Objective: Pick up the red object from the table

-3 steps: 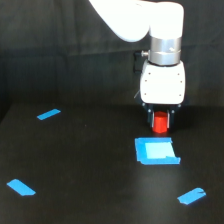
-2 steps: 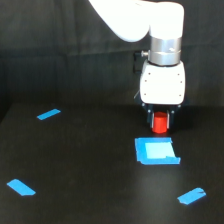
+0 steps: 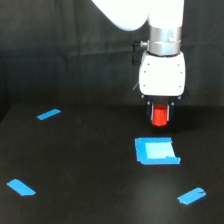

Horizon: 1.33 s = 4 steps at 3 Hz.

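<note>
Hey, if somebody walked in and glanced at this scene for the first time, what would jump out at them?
First, the small bright red stubby block between the fingers of the white arm's gripper, in the upper part of the exterior view's right half. Next, the blue tape square just below it on the matte black table. Three loose blue tape strips lie scattered farther out.

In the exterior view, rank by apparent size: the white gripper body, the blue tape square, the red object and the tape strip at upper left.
1. White gripper body
2. Blue tape square
3. Red object and upper-left tape strip: they look alike in area and the object is partly hidden between the fingers, so I won't rank them.
</note>
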Motion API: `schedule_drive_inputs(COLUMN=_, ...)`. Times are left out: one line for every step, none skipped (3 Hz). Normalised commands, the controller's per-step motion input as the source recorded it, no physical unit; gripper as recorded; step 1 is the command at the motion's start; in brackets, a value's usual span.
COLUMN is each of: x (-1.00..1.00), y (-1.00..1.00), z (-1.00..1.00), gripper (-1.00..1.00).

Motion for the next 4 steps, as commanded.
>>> schedule_drive_inputs(x=-0.08, y=-0.28, z=0.74, gripper=-1.0)
schedule_drive_inputs(x=-0.07, y=-0.27, z=0.68, gripper=-1.0)
schedule_drive_inputs(x=-0.03, y=-0.22, z=0.46, gripper=-1.0)
schedule_drive_inputs(x=-0.04, y=-0.18, z=0.52, gripper=-0.97)
